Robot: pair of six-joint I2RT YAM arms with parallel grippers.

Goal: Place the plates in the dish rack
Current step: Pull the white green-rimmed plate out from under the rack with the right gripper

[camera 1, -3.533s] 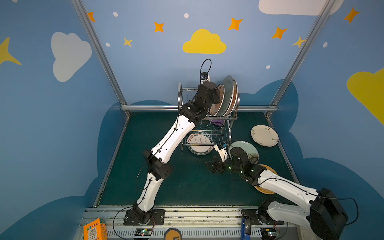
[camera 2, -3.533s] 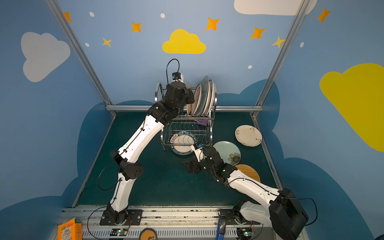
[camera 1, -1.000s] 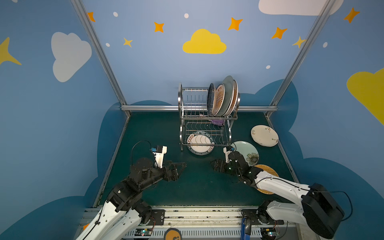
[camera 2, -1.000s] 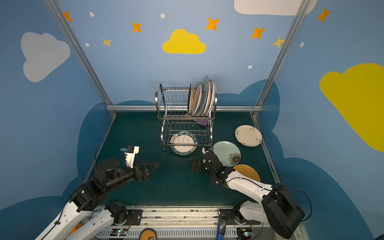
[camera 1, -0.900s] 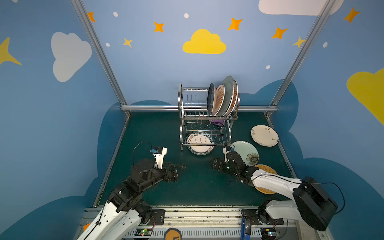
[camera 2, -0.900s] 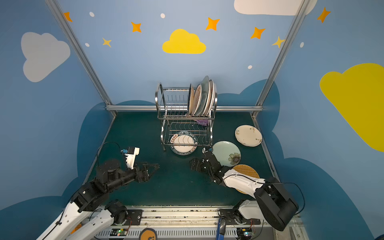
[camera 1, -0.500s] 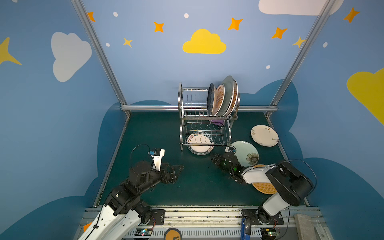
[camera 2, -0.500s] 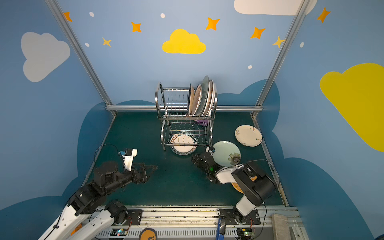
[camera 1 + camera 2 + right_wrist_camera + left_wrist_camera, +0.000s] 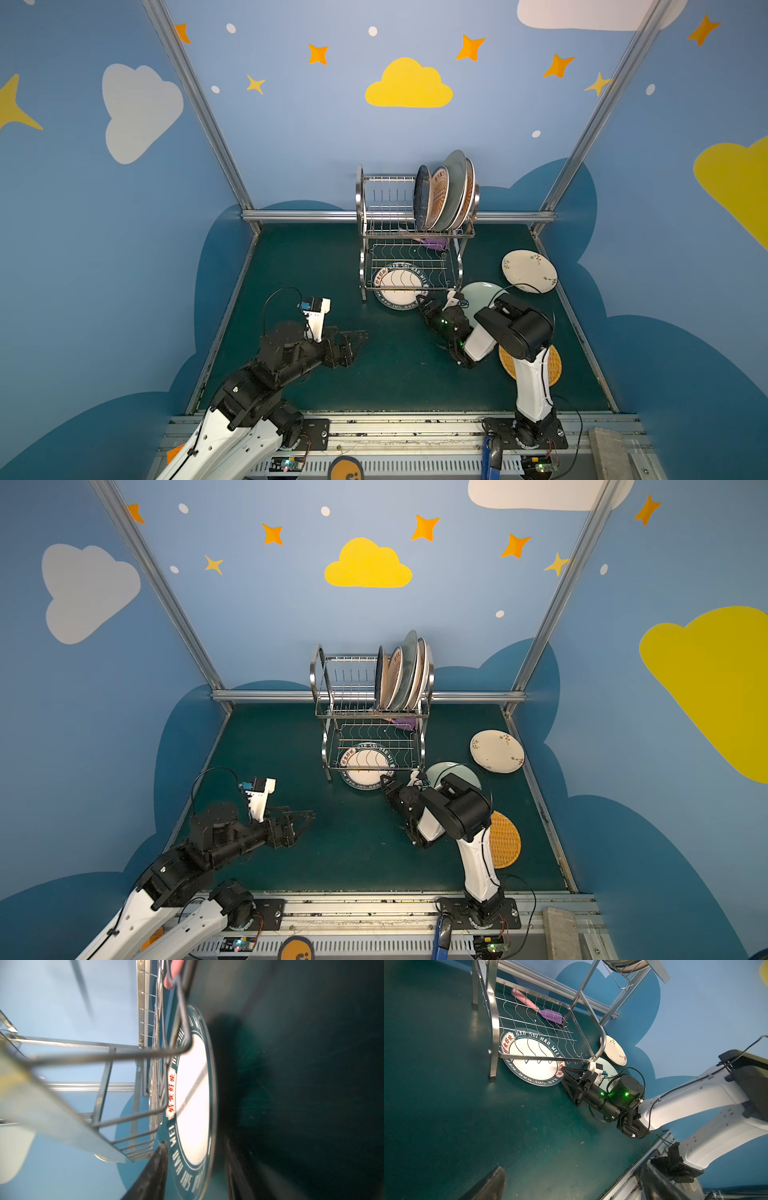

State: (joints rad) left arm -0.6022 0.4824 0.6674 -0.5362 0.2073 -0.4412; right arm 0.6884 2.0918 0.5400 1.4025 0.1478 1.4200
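Steel rack [image 9: 409, 232]: several plates [image 9: 446, 195] upright at the upper tier's right end, overlapping, hard to separate.
Lettered plate [image 9: 399, 286]: flat on mat [image 9: 311, 270], half under the lower tier, crossed by wires.
Right gripper [image 9: 423, 300]: at that plate's near-right rim; blurred right wrist view shows a finger [image 9: 155, 1172] each side of it; clamped or not, cannot tell.
Left gripper [image 9: 353, 347]: spread wide, raised at left, well apart from plates.
Green plate [image 9: 482, 291]: mostly hidden behind right arm [image 9: 528, 374].
Spatula [image 9: 550, 1015]: under lower tier, clear only from left wrist view.

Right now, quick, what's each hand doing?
Left hand: open, empty.
Right hand: straddling the lettered plate's rim; grip cannot be told.
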